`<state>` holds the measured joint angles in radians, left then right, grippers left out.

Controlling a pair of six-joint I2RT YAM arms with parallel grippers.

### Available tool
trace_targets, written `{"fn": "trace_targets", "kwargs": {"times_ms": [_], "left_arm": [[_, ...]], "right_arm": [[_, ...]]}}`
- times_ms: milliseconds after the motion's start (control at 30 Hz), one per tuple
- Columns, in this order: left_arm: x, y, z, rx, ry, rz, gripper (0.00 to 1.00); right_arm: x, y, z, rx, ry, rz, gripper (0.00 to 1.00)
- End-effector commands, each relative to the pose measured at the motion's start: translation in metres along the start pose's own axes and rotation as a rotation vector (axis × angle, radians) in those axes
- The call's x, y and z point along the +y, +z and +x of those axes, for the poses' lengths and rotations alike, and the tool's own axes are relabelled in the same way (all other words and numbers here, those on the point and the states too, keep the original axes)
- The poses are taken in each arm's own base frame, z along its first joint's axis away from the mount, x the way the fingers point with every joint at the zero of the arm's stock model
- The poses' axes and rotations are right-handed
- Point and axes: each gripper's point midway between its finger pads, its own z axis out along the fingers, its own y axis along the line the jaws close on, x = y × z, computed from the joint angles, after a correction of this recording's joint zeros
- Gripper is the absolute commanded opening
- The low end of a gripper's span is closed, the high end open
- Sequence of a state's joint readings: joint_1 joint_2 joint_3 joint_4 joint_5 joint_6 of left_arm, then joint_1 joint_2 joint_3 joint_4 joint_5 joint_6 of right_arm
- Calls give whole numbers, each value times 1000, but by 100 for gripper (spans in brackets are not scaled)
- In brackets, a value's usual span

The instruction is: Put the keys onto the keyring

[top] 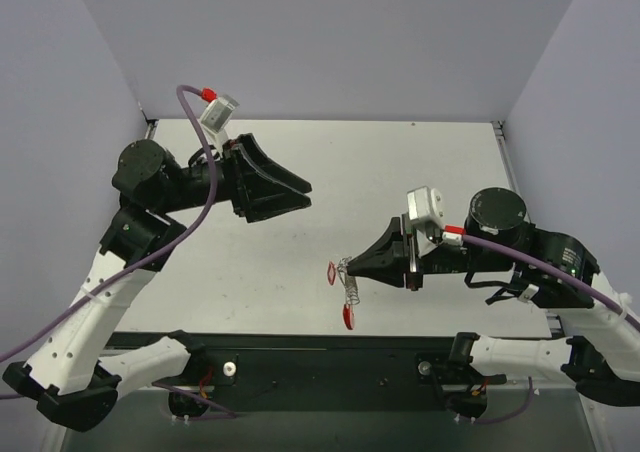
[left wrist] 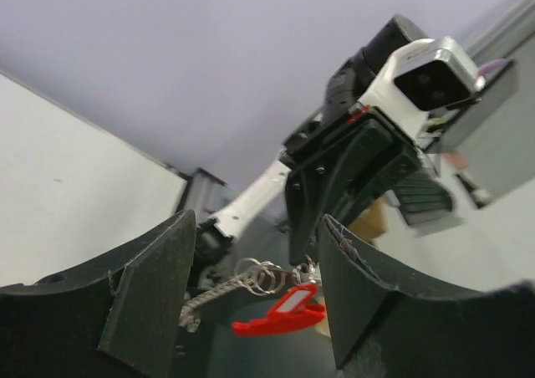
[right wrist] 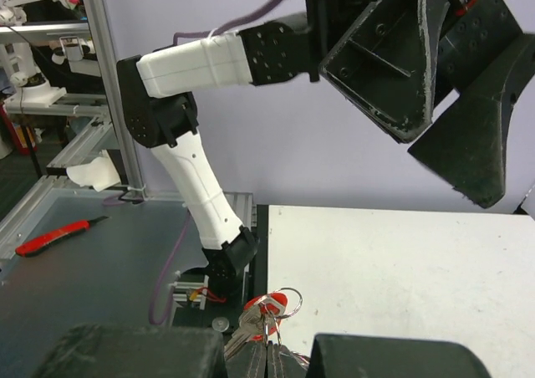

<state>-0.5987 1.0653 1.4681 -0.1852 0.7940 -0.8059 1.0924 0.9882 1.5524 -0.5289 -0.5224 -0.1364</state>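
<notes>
My right gripper (top: 348, 264) is shut on the keyring and holds it above the table's near middle. The thin silvery chain (top: 352, 292) hangs down with a red key tag at its end. Another red key (top: 332, 270) tag hangs at the fingertips. In the right wrist view the silver keys hang on a silver ring (right wrist: 288, 293) just above my shut right gripper (right wrist: 267, 351). My left gripper (top: 300, 194) is open, empty and raised, apart from the keyring. In its view (left wrist: 251, 227) the chain (left wrist: 209, 297) and tag (left wrist: 280, 315) show between the fingers, farther off.
The white table (top: 400, 172) has grey walls on three sides and a black strip (top: 330, 367) along its near edge. A red-handled tool (right wrist: 50, 237) lies on a side bench off the table, beside an aluminium frame post (right wrist: 113, 85).
</notes>
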Motion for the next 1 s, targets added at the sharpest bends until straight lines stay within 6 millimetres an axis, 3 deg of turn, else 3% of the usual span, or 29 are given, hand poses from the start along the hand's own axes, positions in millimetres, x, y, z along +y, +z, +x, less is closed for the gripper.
{"fn": "trace_targets", "kwargs": {"times_ms": [0, 200, 467, 767, 967], "left_arm": [[-53, -20, 4, 78, -94, 292, 69], [-41, -19, 16, 135, -148, 251, 65], [5, -12, 55, 255, -225, 71, 64], [11, -2, 78, 333, -237, 56, 59], [3, 0, 85, 359, -225, 86, 45]], "right_arm": [[-6, -1, -8, -38, -27, 30, 0], [-9, 2, -6, -28, -29, 34, 0], [-12, 11, -6, -17, -30, 28, 0], [-14, 15, -8, -16, -29, 23, 0], [-16, 16, -8, -16, -27, 33, 0]]}}
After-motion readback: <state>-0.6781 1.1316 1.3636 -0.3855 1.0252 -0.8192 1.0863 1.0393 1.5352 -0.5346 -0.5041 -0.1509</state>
